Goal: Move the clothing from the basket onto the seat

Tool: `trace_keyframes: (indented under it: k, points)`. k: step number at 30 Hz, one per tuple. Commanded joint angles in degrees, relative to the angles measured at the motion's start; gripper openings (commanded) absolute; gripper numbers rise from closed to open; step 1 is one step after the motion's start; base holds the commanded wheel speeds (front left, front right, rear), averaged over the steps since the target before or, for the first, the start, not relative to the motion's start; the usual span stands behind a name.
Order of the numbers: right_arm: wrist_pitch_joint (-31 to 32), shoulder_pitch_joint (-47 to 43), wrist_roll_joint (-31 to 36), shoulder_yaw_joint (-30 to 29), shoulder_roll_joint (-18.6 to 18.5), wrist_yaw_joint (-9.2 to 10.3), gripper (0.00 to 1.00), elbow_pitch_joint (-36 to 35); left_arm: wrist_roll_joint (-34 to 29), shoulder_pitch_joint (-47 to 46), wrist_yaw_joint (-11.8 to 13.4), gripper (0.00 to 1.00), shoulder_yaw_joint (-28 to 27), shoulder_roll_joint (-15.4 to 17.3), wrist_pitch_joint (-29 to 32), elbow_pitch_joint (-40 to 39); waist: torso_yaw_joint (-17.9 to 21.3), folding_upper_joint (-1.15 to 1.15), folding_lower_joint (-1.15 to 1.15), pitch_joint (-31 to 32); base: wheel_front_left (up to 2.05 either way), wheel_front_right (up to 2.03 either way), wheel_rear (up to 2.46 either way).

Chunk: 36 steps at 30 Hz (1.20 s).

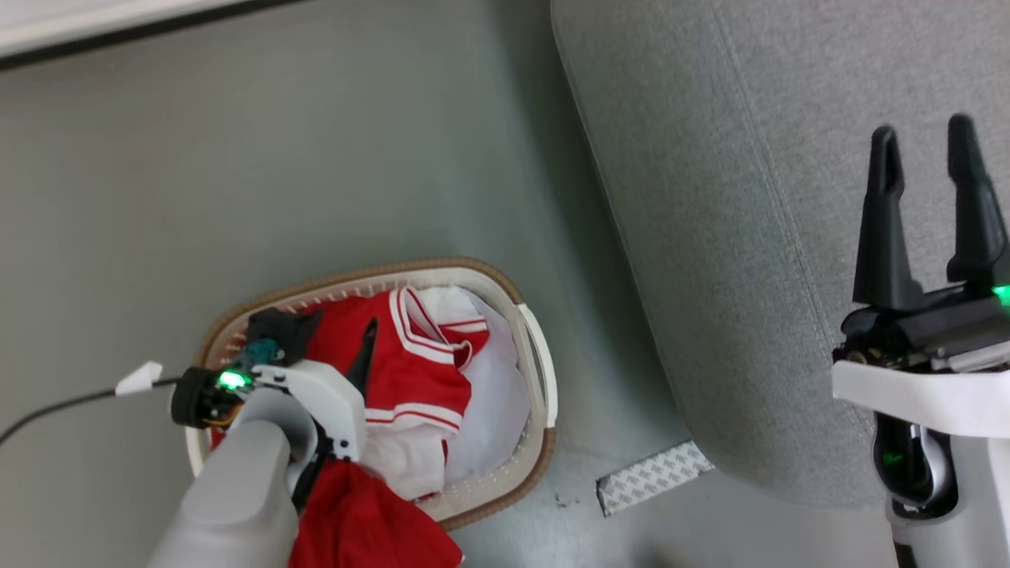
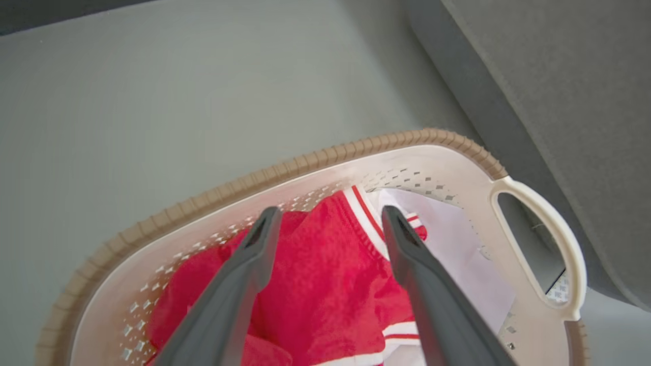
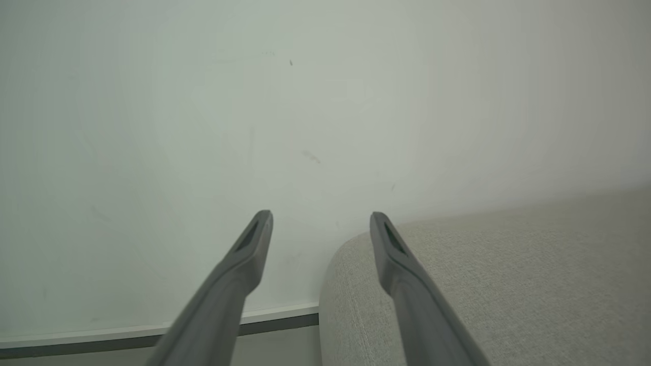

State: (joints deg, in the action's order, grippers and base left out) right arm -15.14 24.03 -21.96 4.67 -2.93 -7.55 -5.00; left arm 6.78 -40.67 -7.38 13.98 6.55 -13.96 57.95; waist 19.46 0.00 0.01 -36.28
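The white basket (image 1: 539, 371) with a brown rim stands on the floor, left of the seat (image 1: 750, 197), a large light-grey sofa. Red clothing (image 1: 418, 371) with white trim lies in it over white fabric (image 1: 493, 402), and a red piece (image 1: 363, 521) hangs over the near rim. My left gripper (image 1: 339, 331) is above the basket's opening, open, its fingers still short of the red clothing (image 2: 325, 274). The basket's rim (image 2: 305, 165) and handle (image 2: 559, 229) curve below the fingers. My right gripper (image 1: 931, 205) stands open above the seat (image 3: 483, 284), holding nothing.
Grey floor surrounds the basket. A patterned strip (image 1: 655, 477) lies on the floor by the sofa's corner. A black cable with a white tag (image 1: 138, 379) runs left from my left wrist. A wall with a dark baseboard (image 3: 279, 320) stands behind the sofa.
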Motion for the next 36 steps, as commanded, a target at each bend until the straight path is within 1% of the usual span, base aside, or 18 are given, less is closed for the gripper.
trace_keyframes:
  k: [1, 9, 16, 23, 30, 33, 34, 35, 36]
  points:
    - [0.00, 1.58, -0.99, -0.07, 0.04, 0.12, 1.00, -1.22, 0.57, -1.80, -0.13, 1.00, 1.28, 1.23, 0.87, 1.77, 1.63, 0.00, -0.01, -3.56, 0.00, 0.00, 0.00]
    - [0.00, 4.36, -2.74, 0.19, 0.04, 0.12, 1.00, -4.60, 3.64, -6.95, -0.14, 1.00, 6.63, 2.17, 4.62, 8.47, 3.03, 0.00, -0.01, -8.81, 0.00, 0.00, 0.00]
    - [0.00, 5.91, -4.71, 0.59, 0.05, 0.12, 1.00, -5.62, 4.58, -10.56, -0.14, 1.00, 8.69, 3.59, 7.70, 11.98, 4.44, 0.00, -0.01, -11.93, 0.00, 0.00, 0.00]
    - [-0.01, 6.70, -5.77, 1.53, 0.04, 0.12, 1.00, -5.99, 2.62, -13.01, -0.15, 1.00, 11.46, 3.53, 13.19, 14.42, 5.76, 0.00, -0.01, -14.11, 0.00, 0.00, 0.00]
    - [0.00, 6.89, -6.08, 2.24, 0.04, 0.12, 1.00, -5.61, 0.18, -13.39, 0.15, 1.00, 15.15, 3.94, 22.11, 15.56, 6.22, 0.00, -0.01, -14.71, 0.00, 0.00, 0.00]
    - [0.00, 6.98, -5.84, 2.43, 0.04, 0.12, 1.00, -5.41, 0.50, -13.64, 0.06, 1.00, 15.61, 4.11, 23.11, 15.68, 6.20, 0.00, -0.01, -14.70, 0.00, 0.00, 0.00]
    - [0.00, 7.09, -5.77, 2.49, 0.04, 0.12, 1.00, -5.28, 0.72, -13.68, 0.03, 0.59, 15.71, 4.21, 22.38, 15.60, 6.22, 0.00, -0.01, -14.65, 0.00, 0.00, 0.00]
    - [0.00, 7.16, -5.62, 2.54, 0.04, 0.12, 1.00, -5.06, 1.01, -13.65, -0.01, 0.00, 15.70, 4.36, 21.31, 15.30, 6.19, 0.00, -0.01, -14.40, 0.00, 0.00, 0.00]
    - [-0.01, 7.14, -5.32, 2.54, 0.04, 0.12, 1.00, -4.76, 1.08, -13.35, -0.03, 0.00, 15.89, 4.36, 20.71, 15.25, 6.07, 0.00, -0.01, -13.93, 0.00, 0.00, 0.00]
